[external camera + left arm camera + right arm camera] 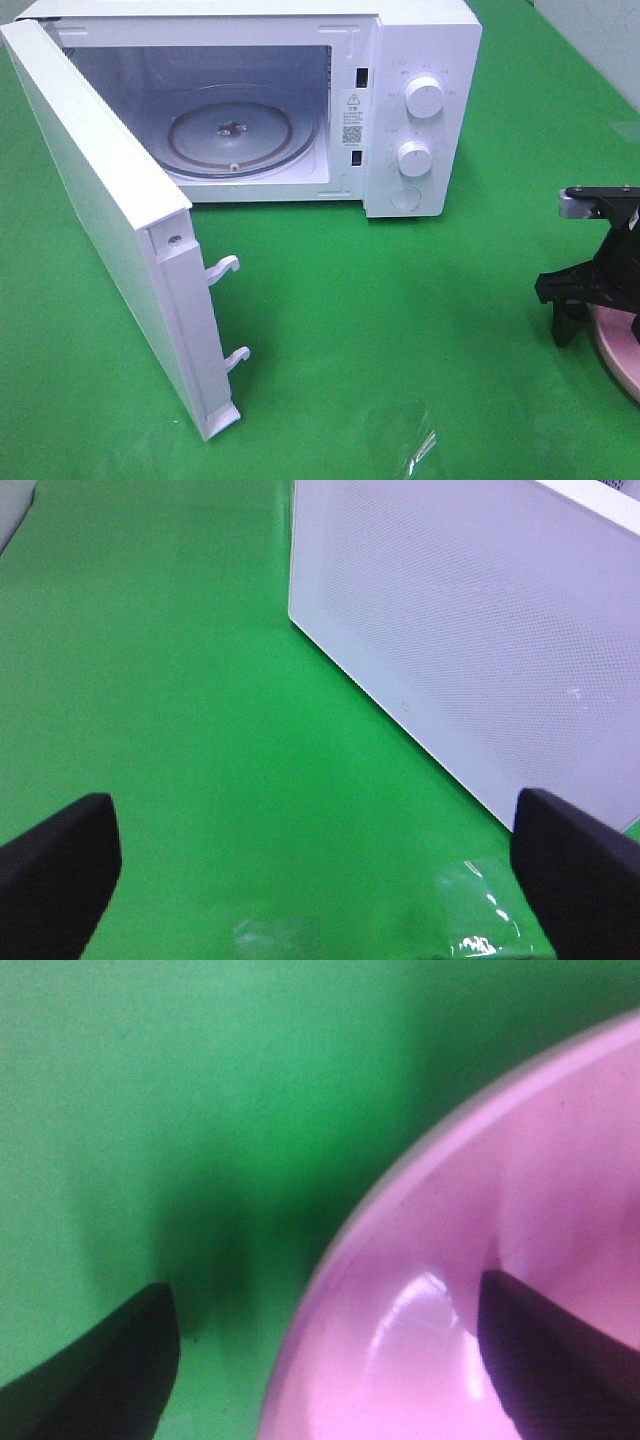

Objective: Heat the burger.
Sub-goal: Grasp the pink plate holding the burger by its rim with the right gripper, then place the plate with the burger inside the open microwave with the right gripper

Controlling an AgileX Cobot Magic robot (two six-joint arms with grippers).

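The burger is not in view in any frame. My right gripper hangs low at the right edge of the high view, over the rim of the round pink plate. In the right wrist view it is open and empty; one finger is over the green cloth outside the plate, and the other is inside it. My left gripper is open and empty above the green cloth, near the outer face of the microwave door. It does not show in the high view.
A white microwave stands at the back. Its door is swung wide open to the front left, and the glass turntable inside is bare. A shiny clear patch lies on the green cloth near the front.
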